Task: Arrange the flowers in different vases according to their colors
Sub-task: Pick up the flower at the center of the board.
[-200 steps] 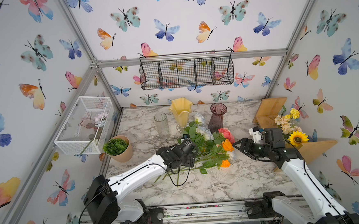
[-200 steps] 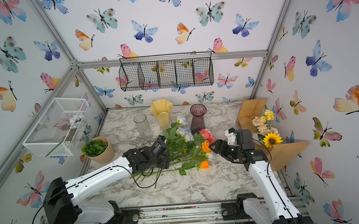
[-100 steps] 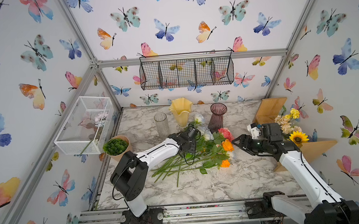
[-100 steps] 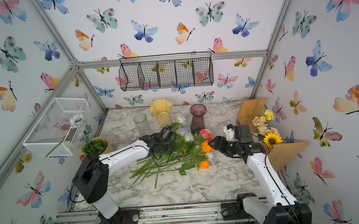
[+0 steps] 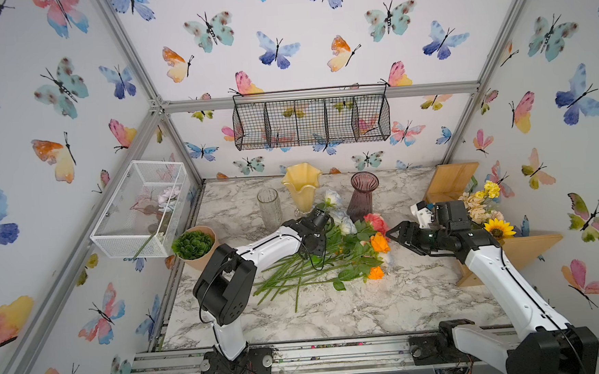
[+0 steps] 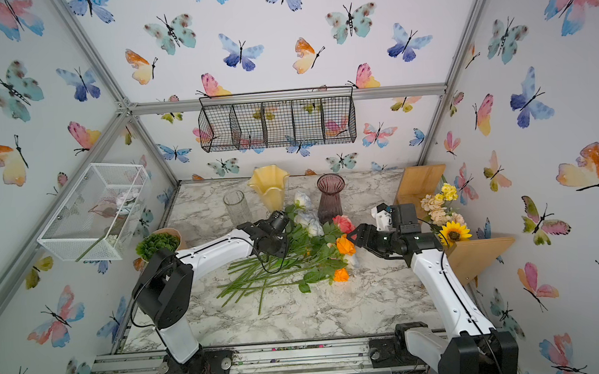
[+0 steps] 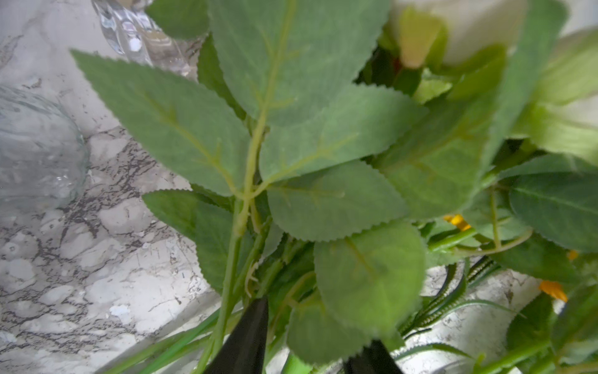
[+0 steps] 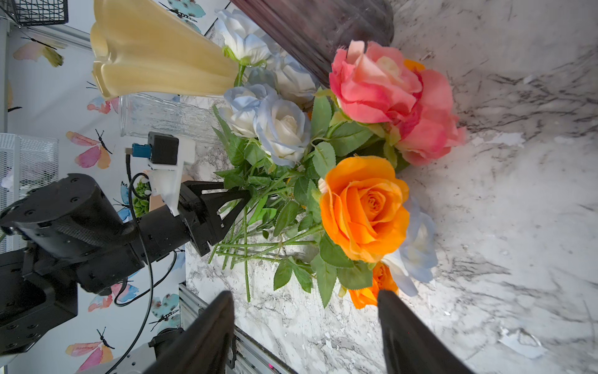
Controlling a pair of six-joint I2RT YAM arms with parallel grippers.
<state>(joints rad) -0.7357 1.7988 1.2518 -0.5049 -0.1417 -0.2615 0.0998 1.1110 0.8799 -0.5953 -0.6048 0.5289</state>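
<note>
Flowers (image 5: 348, 252) lay in one mixed heap mid-table, stems fanned toward the left arm's base, heads toward the vases. None stood in a vase.

Left gripper (image 8: 241, 197) was nosed into the leaves beside the pale-blue roses (image 8: 278, 129). Its fingertips (image 7: 252, 340) showed some gap, but foliage hid whether a stem was pinched; could not tell. Right gripper (image 8: 304, 296) hung spread wide and empty, just short of the orange rose (image 8: 365, 207).

Likely step: singling out one stem. Best done by closing on a bare stretch below the leaves, one stem only, then lifting slowly so tangled neighbours fell away. Yellow vase (image 5: 302, 187) and clear vase (image 5: 270, 209) stood close behind the gripper, easy to knock. Purple vase (image 5: 362, 194) had blooms at its foot.

Table (image 5: 352, 316) was glossy, marble-patterned, probably slick under stems. Butterfly paper covered the booth walls. A black wire basket (image 5: 312, 123) hung on the back wall, a white mesh box (image 5: 139, 208) on the side wall.
</note>
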